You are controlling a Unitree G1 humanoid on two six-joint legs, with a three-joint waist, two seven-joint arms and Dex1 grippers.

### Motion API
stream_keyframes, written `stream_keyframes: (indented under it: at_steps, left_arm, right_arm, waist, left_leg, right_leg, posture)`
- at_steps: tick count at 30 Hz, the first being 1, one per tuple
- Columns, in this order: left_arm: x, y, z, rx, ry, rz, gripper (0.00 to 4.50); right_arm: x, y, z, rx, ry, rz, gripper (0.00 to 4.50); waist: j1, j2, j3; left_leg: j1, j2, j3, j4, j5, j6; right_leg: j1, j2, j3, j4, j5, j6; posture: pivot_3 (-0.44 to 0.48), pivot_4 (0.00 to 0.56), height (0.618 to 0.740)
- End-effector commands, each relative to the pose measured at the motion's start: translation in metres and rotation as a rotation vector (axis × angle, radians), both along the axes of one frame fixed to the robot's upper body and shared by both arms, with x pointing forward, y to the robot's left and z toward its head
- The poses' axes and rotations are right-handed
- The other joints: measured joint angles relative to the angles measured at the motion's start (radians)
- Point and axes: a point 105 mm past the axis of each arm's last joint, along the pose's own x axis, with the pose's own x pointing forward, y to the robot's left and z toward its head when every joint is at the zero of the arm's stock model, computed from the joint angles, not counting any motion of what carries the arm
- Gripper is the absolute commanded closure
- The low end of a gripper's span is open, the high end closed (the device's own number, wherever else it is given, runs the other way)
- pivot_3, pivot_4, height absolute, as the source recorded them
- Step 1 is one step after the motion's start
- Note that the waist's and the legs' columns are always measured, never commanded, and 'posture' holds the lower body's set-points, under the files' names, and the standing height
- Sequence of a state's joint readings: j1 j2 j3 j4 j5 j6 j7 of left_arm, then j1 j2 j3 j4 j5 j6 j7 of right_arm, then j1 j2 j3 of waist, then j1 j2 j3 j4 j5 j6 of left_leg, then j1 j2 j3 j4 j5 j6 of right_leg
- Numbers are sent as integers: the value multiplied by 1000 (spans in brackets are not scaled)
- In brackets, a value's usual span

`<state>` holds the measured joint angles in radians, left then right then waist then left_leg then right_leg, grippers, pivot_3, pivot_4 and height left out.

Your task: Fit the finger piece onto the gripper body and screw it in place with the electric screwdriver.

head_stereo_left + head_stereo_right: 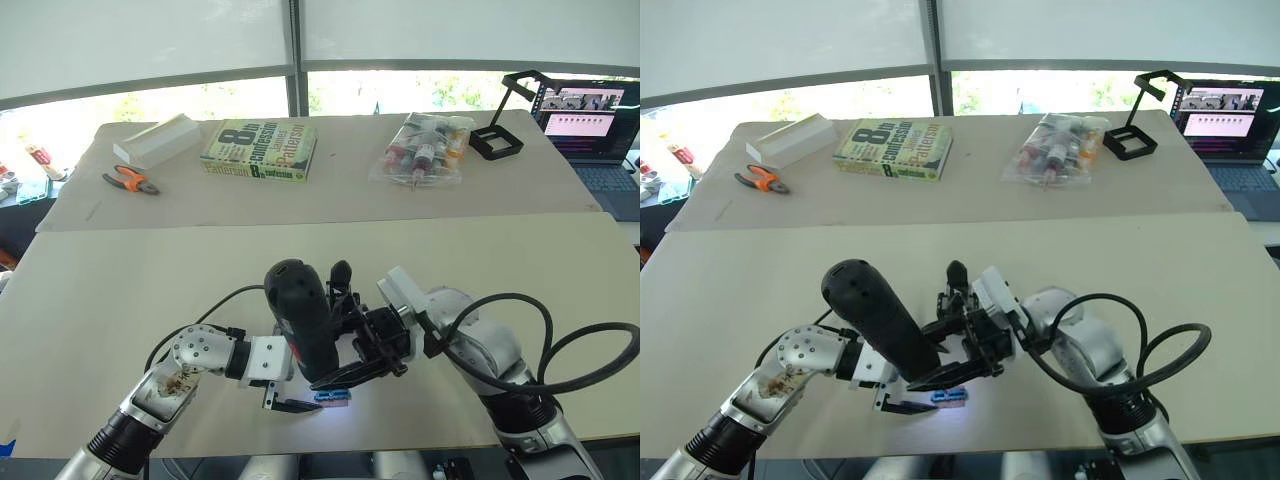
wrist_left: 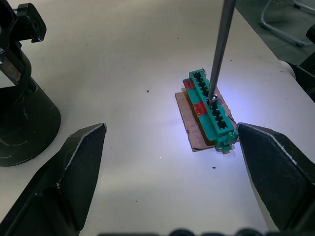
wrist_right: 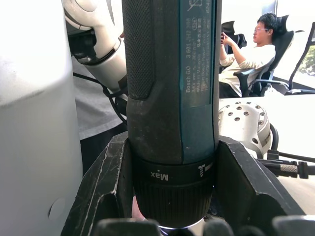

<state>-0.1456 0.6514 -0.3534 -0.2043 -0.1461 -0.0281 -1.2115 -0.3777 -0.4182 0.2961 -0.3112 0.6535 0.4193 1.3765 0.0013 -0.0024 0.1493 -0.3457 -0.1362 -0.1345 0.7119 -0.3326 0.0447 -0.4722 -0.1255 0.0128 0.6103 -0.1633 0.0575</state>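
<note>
Our left claw (image 2: 170, 132) sits low over the near part of the surface (image 1: 120, 300). Its 2 fingers (image 2: 74, 167) are spread wide apart and pinch nothing.

Just right of it stands the electric screwdriver (image 1: 303, 315), with its thick end up and its thin silver bit (image 2: 220, 49) pointing down. We think it is heavy and stiff. The dark top part looks rubbery, so it should not slip much. The best place to hold it looks like the fat body, low down near the ring marked "Max". The bit is thin, so we think it could skid off if the tool leans.

The bit tip touches a small green block (image 2: 211, 110) that lies on the surface between the 2 left fingers. That block is not the part we need.

A bit farther away stands the gripper body (image 1: 342, 285), on its round base with 1 pointed finger up. It is apart from the green block. It looks small and light, so we think a push could knock it over. Holding it low, at the base, looks best.

Our right claw (image 3: 172, 187) is pressed against both sides of the electric screwdriver, pinching it just above the ring.
</note>
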Motion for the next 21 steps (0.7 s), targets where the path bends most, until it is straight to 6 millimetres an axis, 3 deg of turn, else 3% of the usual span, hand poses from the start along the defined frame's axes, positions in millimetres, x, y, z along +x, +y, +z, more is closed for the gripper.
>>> stream_keyframes:
  at_steps: [1,21]
  left_arm:
    - [-3,-4,7,-20,-28,-29,0]
    - [-8,-5,9,-21,-19,-49,0]
  right_arm:
    - [-9,0,16,65,-34,47,2621]
    - [-5,1,12,54,-47,30,2621]
  waist:
    - [0,0,0]
    - [0,0,0]
  left_leg:
    - [0,0,0,0,0,0]
    - [0,0,0,0,0,0]
  right_leg:
    - [0,0,0,0,0,0]
    - [0,0,0,0,0,0]
  posture:
    - [0,150,740]
    - [0,150,740]
